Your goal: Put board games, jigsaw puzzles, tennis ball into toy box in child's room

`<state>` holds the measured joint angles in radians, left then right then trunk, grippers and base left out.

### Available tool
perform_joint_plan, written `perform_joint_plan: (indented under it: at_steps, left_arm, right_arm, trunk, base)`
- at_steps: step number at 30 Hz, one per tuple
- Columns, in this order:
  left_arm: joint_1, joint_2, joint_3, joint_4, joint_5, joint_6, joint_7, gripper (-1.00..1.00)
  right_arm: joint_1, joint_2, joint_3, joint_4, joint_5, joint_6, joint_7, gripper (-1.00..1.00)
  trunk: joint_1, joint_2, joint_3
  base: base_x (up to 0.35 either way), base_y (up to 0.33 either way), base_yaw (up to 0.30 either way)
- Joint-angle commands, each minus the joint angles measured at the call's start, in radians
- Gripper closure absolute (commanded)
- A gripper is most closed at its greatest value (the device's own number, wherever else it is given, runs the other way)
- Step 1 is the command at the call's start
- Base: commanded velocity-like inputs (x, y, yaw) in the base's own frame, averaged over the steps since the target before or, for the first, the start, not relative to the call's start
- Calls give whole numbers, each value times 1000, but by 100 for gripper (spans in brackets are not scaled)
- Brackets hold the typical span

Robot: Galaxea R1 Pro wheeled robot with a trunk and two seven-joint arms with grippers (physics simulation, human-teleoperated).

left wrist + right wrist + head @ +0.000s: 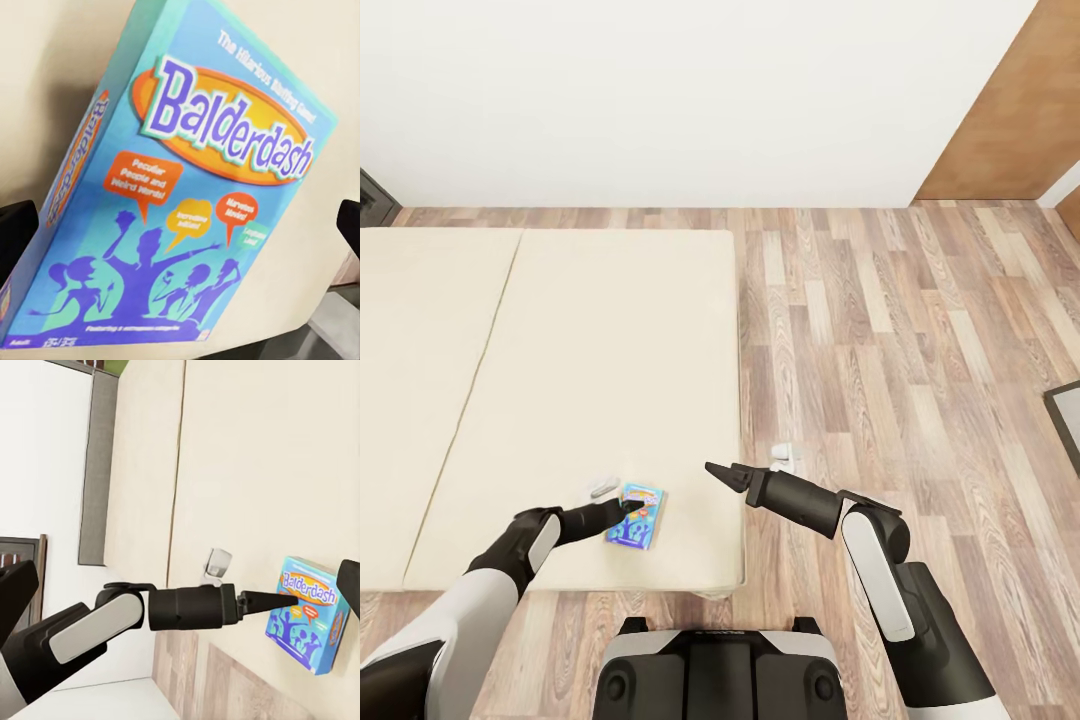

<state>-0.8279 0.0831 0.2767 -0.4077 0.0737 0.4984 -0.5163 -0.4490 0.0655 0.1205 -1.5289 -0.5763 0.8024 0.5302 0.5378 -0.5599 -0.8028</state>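
On the bed [560,350], near its front edge, the left gripper [628,512] reaches the board game [637,516], a blue box reading "Balderdash" [232,131]; its jaws are spread either side. A small white object [603,487], hard to identify, lies beside it. Right gripper [722,474] hovers near the bed's corner over the mattress's right edge, jaws spread.

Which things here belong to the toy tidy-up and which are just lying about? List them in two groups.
Part of the job:
- Balderdash board game, lying on the bed
- left hand, at the game
- right hand, over the bed's edge

Just lying about:
- small white object on the bed beside the game
- small white object on the floor
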Motion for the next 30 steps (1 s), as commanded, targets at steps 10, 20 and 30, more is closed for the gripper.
perform_joint_plan:
  at_steps: [10,20,30]
  left_arm:
    - [0,0,3,2,8,6,-2,-100]
    - [0,0,1,-1,6,-1,-3,-100]
    - [0,-1,0,-2,5,-3,-4,-100]
  right_arm:
    - [0,1,-1,0,-1,6,1,-100]
    - [0,1,0,0,-1,6,2,-100]
    - [0,1,0,0,-2,5,2,-100]
  trunk:
    - [0,-1,3]
    - [0,-1,4]
    - [0,-1,6]
  base:
    - [0,0,-43]
    - [0,0,-26]
    - [0,-1,-22]
